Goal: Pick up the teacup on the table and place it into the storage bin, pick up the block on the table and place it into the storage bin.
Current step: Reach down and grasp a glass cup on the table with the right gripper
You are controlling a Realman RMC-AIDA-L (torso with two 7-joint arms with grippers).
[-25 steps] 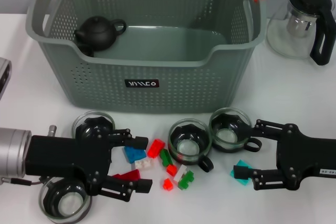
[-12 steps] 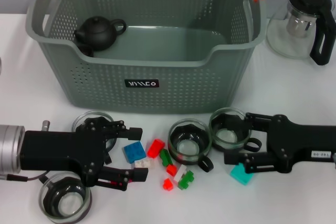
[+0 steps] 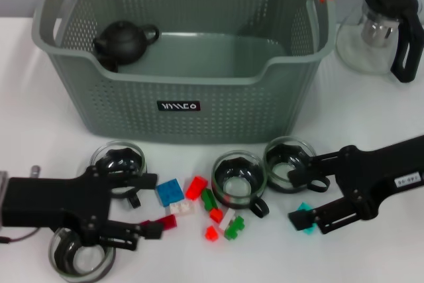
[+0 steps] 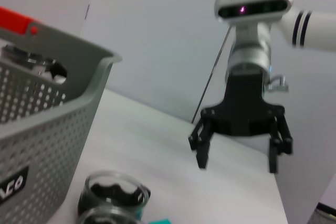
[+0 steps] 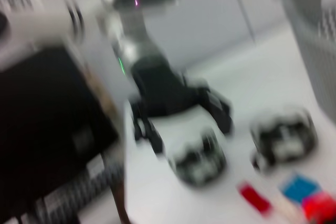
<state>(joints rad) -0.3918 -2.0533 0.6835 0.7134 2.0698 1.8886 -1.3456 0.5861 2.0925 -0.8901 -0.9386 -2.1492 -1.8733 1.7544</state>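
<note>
**A:** Where did your left gripper (image 3: 149, 205) sit at this mark?

**B:** Well above the table (image 3: 40, 137) at the robot's near left, fingers spread wide with nothing between them. One finger hovered above the glass teacup (image 3: 118, 162) in front of the storage bin (image 3: 179, 107); the other overlapped a dark red block (image 3: 164, 222). A second glass cup (image 3: 78, 256) lay partly under the wrist.

**A:** And your right gripper (image 3: 297, 197)?

**B:** Also well above the table and wide apart, on the right. Its upper finger hovered well above the rightmost teacup (image 3: 289, 162); its lower finger hovered well above a teal block (image 3: 305, 219). It gripped nothing that I could see.

**A:** Task items — where were they?

**B:** All still on the table. A fourth cup (image 3: 239, 179) stood at centre, with blue (image 3: 169, 191), red (image 3: 196, 187), green (image 3: 233, 228) and white (image 3: 180, 207) blocks scattered just beside it.

**A:** The bin?

**B:** Behind the cups, holding only a dark teapot (image 3: 124, 40) in its far left corner. A glass pitcher (image 3: 382, 28) with a black handle stood to its right, well apart.

**A:** Wrist views?

**B:** The left wrist view showed your right gripper (image 4: 237, 150) open — the right wrist view was too smeared to add anything.
</note>
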